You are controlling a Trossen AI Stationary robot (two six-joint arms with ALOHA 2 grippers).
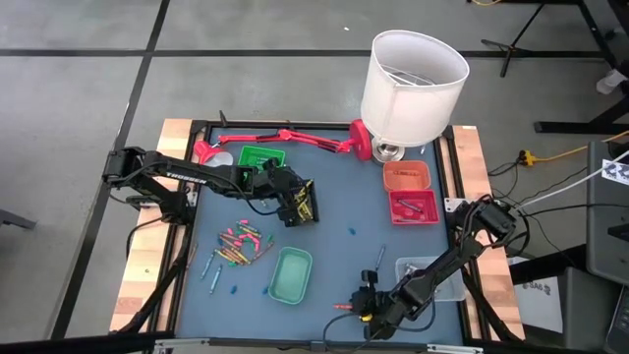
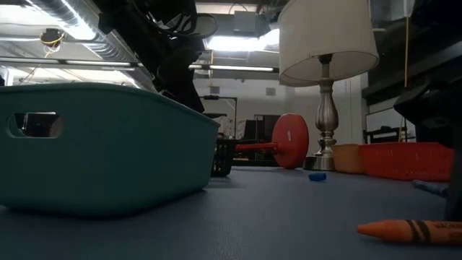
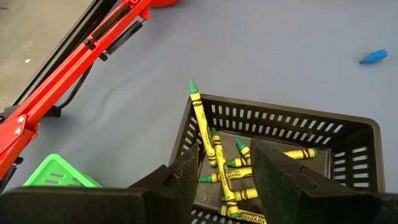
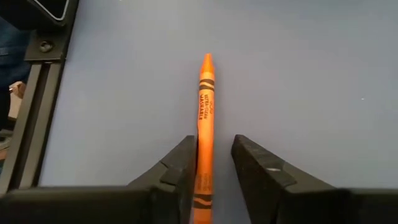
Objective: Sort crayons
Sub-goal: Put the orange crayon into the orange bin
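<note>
Right gripper point(image 4: 211, 180) low at the near edge of the table, fingers straddling an orange crayon point(image 4: 206, 118) that lies flat on the blue mat point(image 1: 334, 197); one finger touches the crayon's side, a gap shows on the other, so whether it is truly pinched I cannot tell. The same crayon shows in the low view at the near right, tip pointing left. Left gripper point(image 3: 224, 177) hangs over a black slotted basket point(image 3: 348, 134), fingers spread, nothing between them. Inside the basket, a heap of green and yellow-green crayons point(image 3: 233, 174), one standing tilted against the basket's corner with its tip above the rim. A loose pile of crayons point(image 1: 241, 244) lies on the mat just left of the teal tray point(image 1: 291, 275). Orange tray point(image 1: 407, 177) and red tray point(image 1: 413, 207) sit by the lamp point(image 1: 413, 84).
</note>
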